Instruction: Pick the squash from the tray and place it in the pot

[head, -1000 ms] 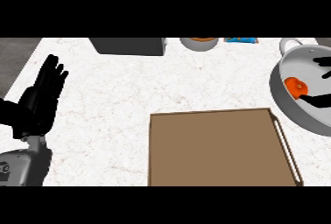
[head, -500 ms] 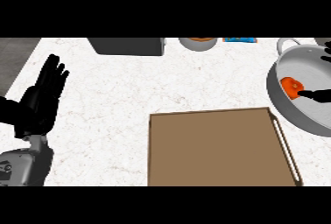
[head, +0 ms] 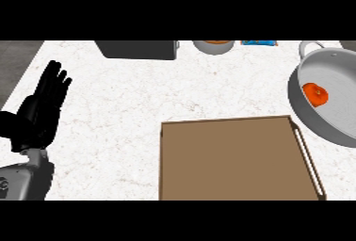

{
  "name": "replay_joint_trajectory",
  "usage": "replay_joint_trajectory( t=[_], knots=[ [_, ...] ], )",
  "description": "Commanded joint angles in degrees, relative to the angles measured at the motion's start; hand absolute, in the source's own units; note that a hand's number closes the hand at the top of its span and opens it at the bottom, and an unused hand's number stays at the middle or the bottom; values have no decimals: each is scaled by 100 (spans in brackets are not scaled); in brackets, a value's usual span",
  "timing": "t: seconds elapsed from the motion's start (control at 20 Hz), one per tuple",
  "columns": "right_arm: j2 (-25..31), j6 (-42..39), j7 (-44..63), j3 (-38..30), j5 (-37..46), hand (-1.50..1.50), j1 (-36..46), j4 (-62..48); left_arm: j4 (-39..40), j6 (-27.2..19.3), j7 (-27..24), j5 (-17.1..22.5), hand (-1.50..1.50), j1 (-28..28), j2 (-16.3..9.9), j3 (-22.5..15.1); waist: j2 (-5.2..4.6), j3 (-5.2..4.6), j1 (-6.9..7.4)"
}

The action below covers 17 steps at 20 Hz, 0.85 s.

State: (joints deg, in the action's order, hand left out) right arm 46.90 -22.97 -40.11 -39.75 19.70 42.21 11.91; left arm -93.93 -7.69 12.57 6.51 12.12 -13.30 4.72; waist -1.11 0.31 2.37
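An orange squash [head: 317, 93] lies inside the grey pot [head: 338, 123] at the right edge of the head view. The brown tray [head: 233, 160] sits at the lower middle with nothing on it. My left hand [head: 38, 114] rests at the left edge, fingers straight and pointing up, holding nothing. My right hand does not show in the view.
A dark box [head: 137, 48] stands at the back of the white counter, next to a small grey bowl [head: 212, 45] with orange contents and a blue packet [head: 259, 43]. The counter's left edge runs beside my left hand.
The black right hand that was over the pot beside the squash has withdrawn out of view. The squash stays lying in the pot. The left hand has not moved.
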Motion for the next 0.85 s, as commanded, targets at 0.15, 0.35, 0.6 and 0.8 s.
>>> replay_joint_trajectory(
  t=[0.15,0.35,0.6,0.8],
  knots=[
    [746,-966,-237,-188,-198,-150,-388,-223,61,-123,24,-105,0,127,145,-99,-30,19,-18],
    [815,-959,-234,-87,-131,-150,-450,-137,26,114,-165,46,0,-101,-5,55,-30,19,80],
    [801,-1071,-473,-95,-197,-150,-701,-84,187,-57,46,-74,0,267,110,-55,-37,28,-41],
    [881,-1196,-443,-116,-262,-150,-769,-101,80,77,-64,44,0,70,41,42,-43,39,48]
  ],
)
